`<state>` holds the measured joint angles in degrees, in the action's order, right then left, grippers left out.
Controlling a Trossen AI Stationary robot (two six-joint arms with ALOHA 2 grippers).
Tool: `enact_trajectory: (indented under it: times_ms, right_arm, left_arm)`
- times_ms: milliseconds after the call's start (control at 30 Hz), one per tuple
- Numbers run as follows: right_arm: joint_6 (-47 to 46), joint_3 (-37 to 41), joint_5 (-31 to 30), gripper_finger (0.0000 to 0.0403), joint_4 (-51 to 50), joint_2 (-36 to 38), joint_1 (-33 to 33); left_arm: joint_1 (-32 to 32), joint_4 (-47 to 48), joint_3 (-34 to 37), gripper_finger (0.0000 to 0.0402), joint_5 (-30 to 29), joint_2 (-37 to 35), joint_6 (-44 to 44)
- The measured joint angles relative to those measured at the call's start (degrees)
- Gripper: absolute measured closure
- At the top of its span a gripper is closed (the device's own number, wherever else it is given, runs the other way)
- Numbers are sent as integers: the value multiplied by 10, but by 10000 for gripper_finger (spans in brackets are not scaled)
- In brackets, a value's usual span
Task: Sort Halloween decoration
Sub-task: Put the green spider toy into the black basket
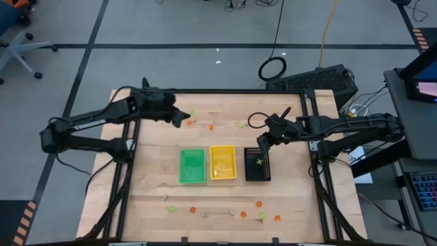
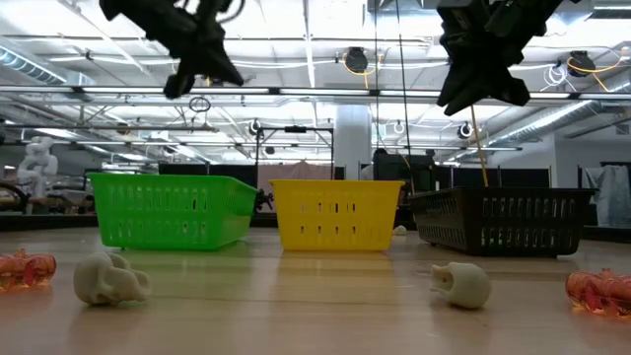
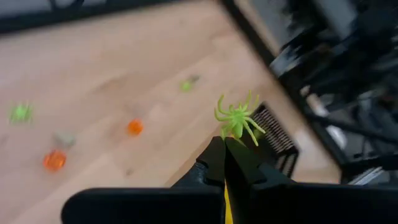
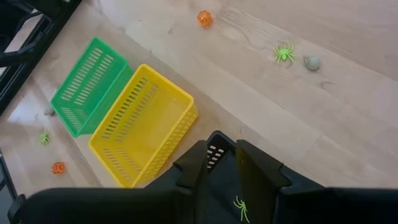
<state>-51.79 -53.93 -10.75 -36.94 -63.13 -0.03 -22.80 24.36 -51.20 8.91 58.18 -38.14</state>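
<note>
Carrying step: yellow-green spider (image 3: 236,118) pinched by its rear legs at the very tips of the left gripper (image 3: 225,146), clenched, raised above the far part of the table (image 1: 157,198).
Likely destination: black tray (image 1: 257,179), judged from a matching green spider (image 4: 239,208) already lying in it.
Handling advice: grip kept firm, since only thin legs were caught; travel kept high enough to pass the tray walls; release saved until squarely over the black tray, as so light a trinket would likely bounce or snag on the slotted rim.
Hazard: right gripper (image 1: 263,141) parked directly above the black tray, narrowly parted with nothing seen between its fingers; best moved off before the left arm arrived.
Other trays: green tray (image 1: 192,166) and yellow tray (image 1: 222,162) side by side, just beside the black one.
Unsorted stock: orange trinket (image 1: 210,126) and others scattered at the far side of the table; more strewn along the near edge.
Left wrist view only: spider's shape and the hold on it, lost in the high view.
Right wrist view: closer look inside the black tray.
Low view only: pale skull-like trinkets (image 2: 108,278) and clear orange pieces (image 2: 25,268) at the near edge; both grippers well clear of the table.
High view only: full layout, arm spacing.
</note>
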Motion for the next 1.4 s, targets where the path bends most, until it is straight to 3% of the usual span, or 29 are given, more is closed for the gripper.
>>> enact_trajectory:
  times_ms: [400,1200,1400]
  right_arm:
    - [-6,0,-14,328,50,0,0]
    - [-21,0,-10,328,110,0,5]
    - [-12,0,-10,328,115,0,5]
  left_arm:
    - [36,-114,0,402,-7,-59,105]
    - [99,-120,0,402,-2,-60,167]
    - [99,-142,0,402,-2,-60,249]
